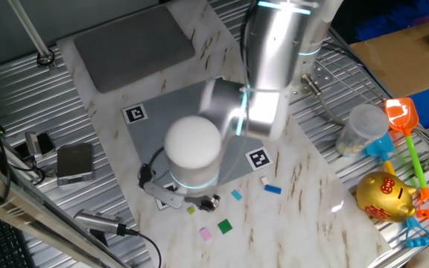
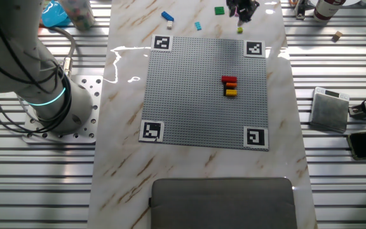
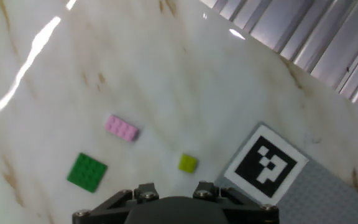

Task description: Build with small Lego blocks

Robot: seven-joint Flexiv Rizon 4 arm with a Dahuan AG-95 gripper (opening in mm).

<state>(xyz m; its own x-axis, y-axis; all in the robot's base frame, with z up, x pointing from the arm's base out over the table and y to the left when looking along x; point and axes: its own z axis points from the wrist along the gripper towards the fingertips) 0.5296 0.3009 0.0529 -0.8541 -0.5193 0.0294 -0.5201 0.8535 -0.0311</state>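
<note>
On the white, brown-veined marble table point(image 3: 166, 74), the hand view shows three loose small plastic pieces: a flat green square plate point(image 3: 87, 172) with a studded top, a pink oblong brick point(image 3: 122, 128) with two rows of studs at about one o'clock from it, and a tiny yellow-green cube-like brick point(image 3: 188, 163) off to the green one's three o'clock. None of them touches another.

In the other fixed view a short stack of red, black and yellow-orange bricks point(image 2: 229, 86) sits on the grey studded baseplate point(image 2: 189, 102), right of its centre. A blue brick point(image 2: 167, 16) and a small light blue brick point(image 2: 197, 26) lie on the marble beyond the plate's far edge.

The baseplate is a matte, finely dotted square with black-and-white square markers point(image 3: 265, 163) at its corners; the yellow-green brick lies near one, apart from it.

The pincer point(image 2: 241, 11) hangs low over the table just above the yellow-green brick. Its fingers stand partly open and hold nothing. Its dark rounded housing and two black fingers show at six o'clock in the hand view.
</note>
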